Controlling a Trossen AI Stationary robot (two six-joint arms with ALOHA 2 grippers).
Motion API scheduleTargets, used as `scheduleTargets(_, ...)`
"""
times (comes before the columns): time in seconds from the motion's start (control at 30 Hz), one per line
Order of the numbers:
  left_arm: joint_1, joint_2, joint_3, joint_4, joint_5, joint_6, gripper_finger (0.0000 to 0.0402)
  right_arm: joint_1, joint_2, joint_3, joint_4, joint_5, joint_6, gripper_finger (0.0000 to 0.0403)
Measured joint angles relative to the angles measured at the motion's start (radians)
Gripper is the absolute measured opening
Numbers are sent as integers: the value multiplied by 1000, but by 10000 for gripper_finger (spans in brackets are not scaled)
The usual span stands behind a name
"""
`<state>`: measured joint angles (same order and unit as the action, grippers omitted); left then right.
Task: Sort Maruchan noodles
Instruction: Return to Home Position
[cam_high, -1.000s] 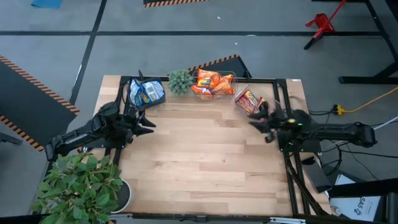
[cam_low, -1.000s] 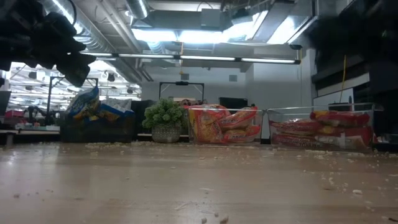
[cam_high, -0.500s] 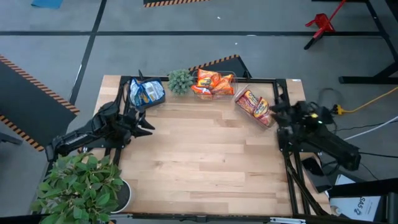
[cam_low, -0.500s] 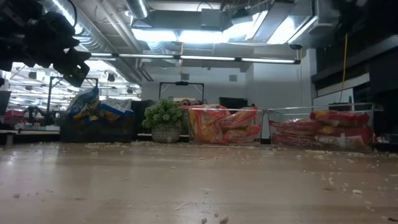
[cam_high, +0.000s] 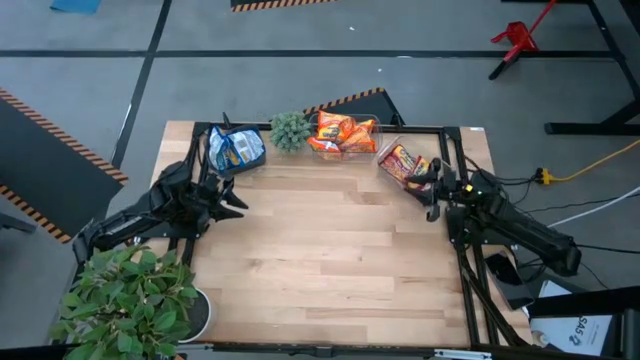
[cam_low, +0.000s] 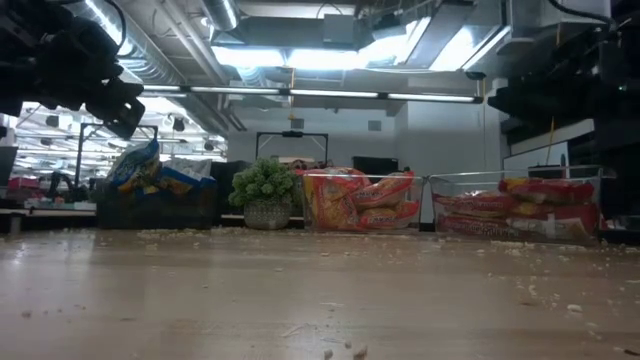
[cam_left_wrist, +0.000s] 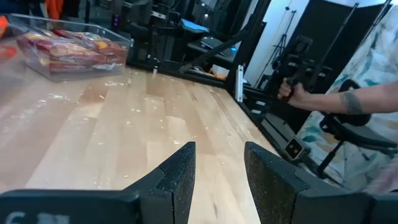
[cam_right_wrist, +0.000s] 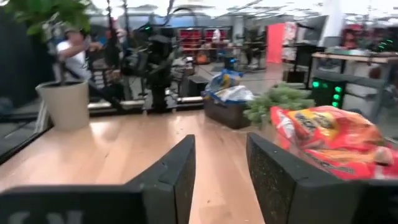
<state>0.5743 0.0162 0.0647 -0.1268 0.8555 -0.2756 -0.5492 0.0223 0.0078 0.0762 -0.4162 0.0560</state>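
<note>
Right gripper (cam_high: 432, 193), spread and empty, sits just lower right of the red packs (cam_high: 399, 160); left gripper (cam_high: 238, 200), also spread, below the blue packs (cam_high: 236, 148).

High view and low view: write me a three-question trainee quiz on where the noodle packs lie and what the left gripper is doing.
1. True or false: the left gripper holds a noodle pack.
2. Which packs lie in the black bin? A red, B blue, C orange.
3. Fill in: between the black bin and the orange packs stands a small green ____.

Key:
1. False: its fingers are open with nothing between them.
2. B, the blue packs.
3. plant.
</note>
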Motion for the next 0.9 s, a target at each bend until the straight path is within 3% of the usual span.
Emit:
scheduleTargets(0.23,30,87,0,0,1,87,133,-1,40,0,1,-114,-36,134)
scheduleTargets(0.33,42,150,0,-1,7,99,133,-1,71,0,0,-107,-49,134)
scheduleTargets(0.4,43,180,0,-1,20,100,133,0,73,0,14,-28,-57,134)
scheduleTargets(0.57,43,200,0,0,-18,95,133,0,57,0,100,295,63,134)
scheduleTargets(0.77,43,200,0,1,-68,121,133,2,0,3,-45,280,57,134)
scheduleTargets(0.9,43,200,0,1,-71,129,133,14,38,4,-50,297,-74,134)
